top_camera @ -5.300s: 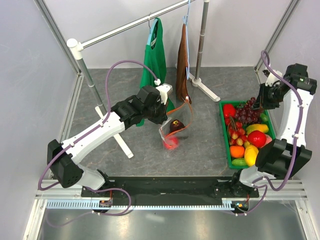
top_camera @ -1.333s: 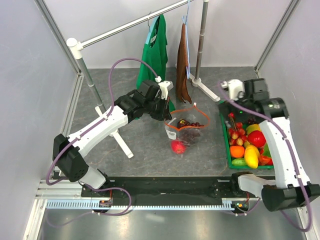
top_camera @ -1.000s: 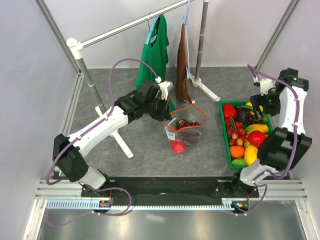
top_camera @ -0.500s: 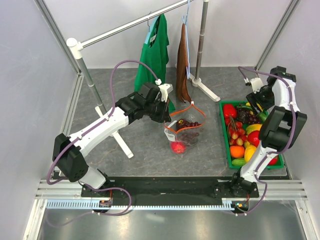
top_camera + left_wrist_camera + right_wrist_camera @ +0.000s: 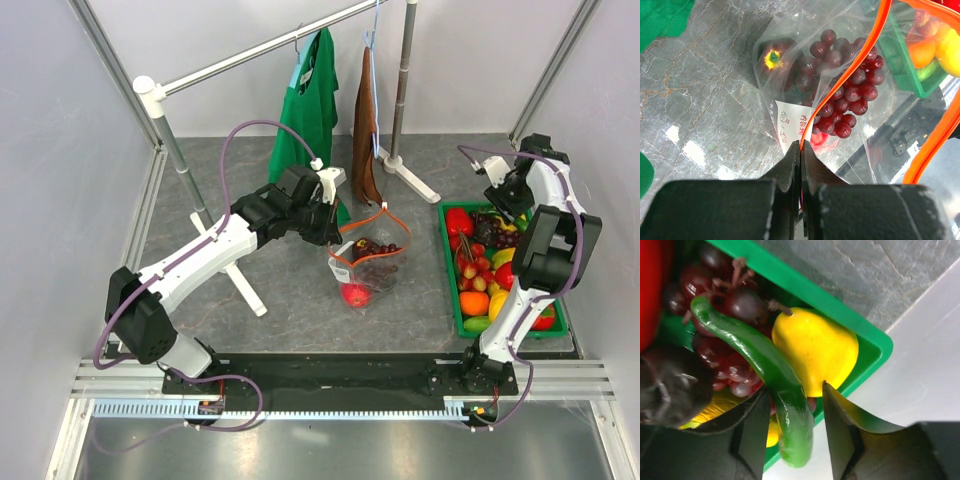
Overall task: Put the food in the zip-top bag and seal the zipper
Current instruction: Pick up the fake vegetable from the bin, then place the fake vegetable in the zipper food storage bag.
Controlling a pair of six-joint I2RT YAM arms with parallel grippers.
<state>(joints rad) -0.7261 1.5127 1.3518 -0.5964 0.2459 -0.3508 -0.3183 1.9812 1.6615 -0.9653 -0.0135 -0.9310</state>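
Observation:
The clear zip-top bag (image 5: 366,262) hangs open at the middle of the table. My left gripper (image 5: 335,226) is shut on its orange-red zipper (image 5: 847,67) near the white label, fingertips (image 5: 801,152) pinching the strip. Inside the bag are dark purple grapes (image 5: 845,107), a dark maroon fruit (image 5: 776,56) and a red apple (image 5: 353,293). My right gripper (image 5: 508,194) is open over the far end of the green tray (image 5: 449,262). Its jaws (image 5: 796,388) straddle a long green pepper (image 5: 785,390), beside a yellow fruit (image 5: 816,356) and more grapes (image 5: 725,305).
The tray holds several more toy fruits, red, yellow, orange and green. A clothes rail crosses the back with a green garment (image 5: 311,105) and a brown cloth (image 5: 367,125) hanging; its stand foot (image 5: 412,178) and a white leg (image 5: 243,286) rest on the table.
The grapes went into the bag. My right arm has since swung back from the bag to the tray's far end and lowered onto the green pepper. My left gripper kept holding the zipper.

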